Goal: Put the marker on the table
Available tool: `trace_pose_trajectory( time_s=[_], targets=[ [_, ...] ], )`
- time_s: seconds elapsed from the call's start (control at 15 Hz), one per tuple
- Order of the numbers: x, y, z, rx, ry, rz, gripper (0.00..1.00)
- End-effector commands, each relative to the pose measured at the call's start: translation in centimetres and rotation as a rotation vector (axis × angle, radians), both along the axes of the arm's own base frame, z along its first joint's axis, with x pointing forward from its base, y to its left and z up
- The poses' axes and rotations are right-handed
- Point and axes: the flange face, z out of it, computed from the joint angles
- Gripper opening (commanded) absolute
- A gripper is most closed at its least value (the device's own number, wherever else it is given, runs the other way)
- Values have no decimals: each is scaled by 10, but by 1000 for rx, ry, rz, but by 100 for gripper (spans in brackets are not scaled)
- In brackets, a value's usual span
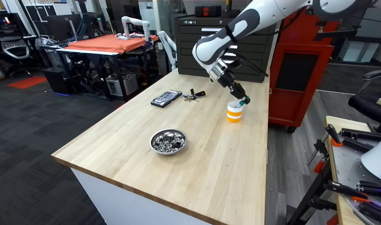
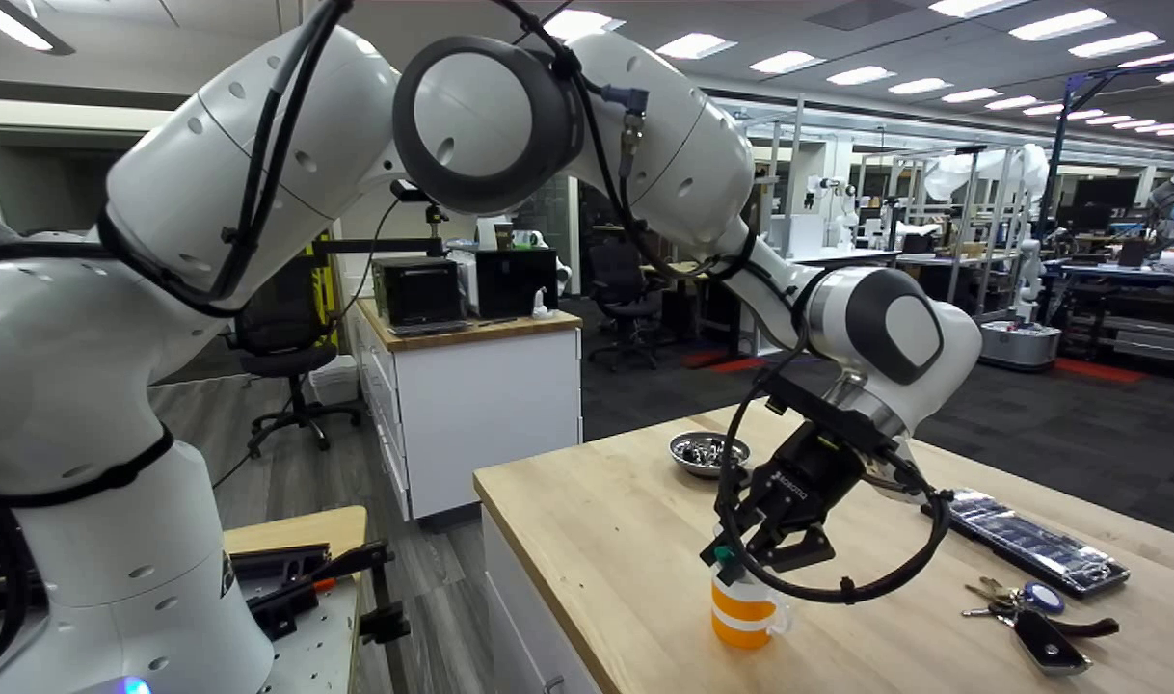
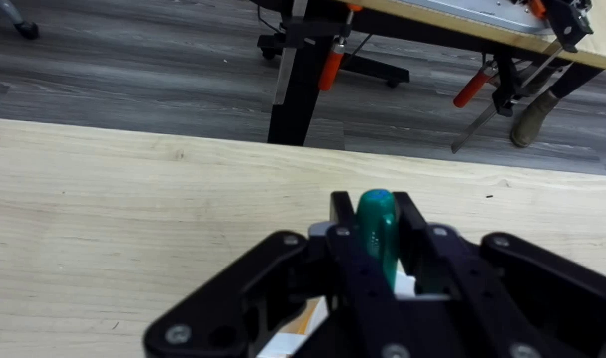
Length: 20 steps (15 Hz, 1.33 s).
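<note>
The marker (image 1: pixel 241 102) has a green cap, and its paler barrel slants down into the mouth of a striped cup. Its green end also shows in an exterior view (image 2: pixel 725 556) and upright in the wrist view (image 3: pixel 377 223). My gripper (image 1: pixel 245 99) is shut on the marker's green end, just above the cup's rim. In the wrist view the fingertips (image 3: pixel 372 211) press on both sides of it. The marker's lower end is hidden inside the cup. The pale wood table (image 1: pixel 203 131) lies under the cup and gripper; it also shows in the wrist view (image 3: pixel 134 223).
The white and orange striped cup (image 1: pixel 234 114) stands near a long table edge; its handle (image 2: pixel 782 617) shows. A metal bowl (image 1: pixel 168 142) of small parts, a black case (image 1: pixel 166 98) and keys (image 1: pixel 193 95) lie on the table. A dark tool chest (image 1: pixel 221 47) stands at the table's far end.
</note>
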Motion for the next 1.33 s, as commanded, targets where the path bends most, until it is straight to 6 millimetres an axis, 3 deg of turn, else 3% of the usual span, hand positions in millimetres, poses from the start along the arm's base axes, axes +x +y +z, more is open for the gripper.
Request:
trace_pose_trajectory(
  time_s=[0.0,0.47,1.0,1.27],
  targets=[
    [0,-4,14,-2,-10,20,6],
    [0,-5,33,-20,-18,36,6],
    [8,-8,89,-76,-72,53,6],
    [15,1,113,-80,-116,64,6]
  ],
)
